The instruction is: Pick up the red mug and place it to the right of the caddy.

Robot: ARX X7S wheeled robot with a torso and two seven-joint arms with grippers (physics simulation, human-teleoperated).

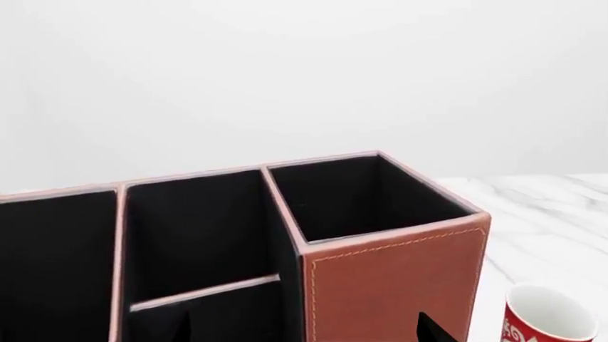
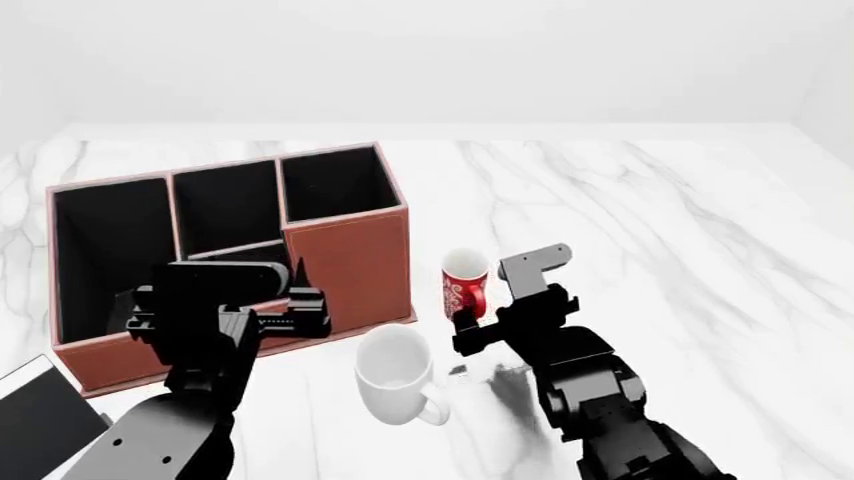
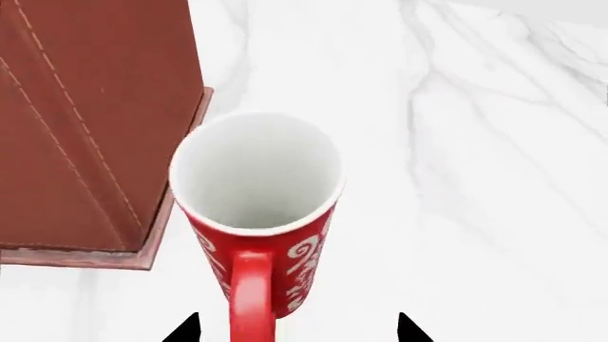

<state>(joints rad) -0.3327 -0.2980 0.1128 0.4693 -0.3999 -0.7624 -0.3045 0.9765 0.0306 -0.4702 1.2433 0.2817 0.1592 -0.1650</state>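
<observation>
The red mug (image 2: pixel 463 283) with white swirls stands upright on the marble table, just right of the front right corner of the caddy (image 2: pixel 347 262). In the right wrist view the mug (image 3: pixel 256 178) is close, its handle pointing at the camera, beside the caddy wall (image 3: pixel 85 121). My right gripper (image 3: pixel 297 331) is open, with one fingertip on each side of the handle and not touching it; in the head view it (image 2: pixel 470 325) sits just in front of the mug. My left gripper (image 1: pixel 304 329) is open and empty over the caddy's front wall (image 1: pixel 399 278). The mug rim (image 1: pixel 551 320) shows at the corner.
A plain white mug (image 2: pixel 394 375) with a handle stands in front of the caddy, between my two arms. A black book (image 2: pixel 34 415) with white page edges lies at the front left. The marble table (image 2: pixel 667 230) stretches out to the right of the mug.
</observation>
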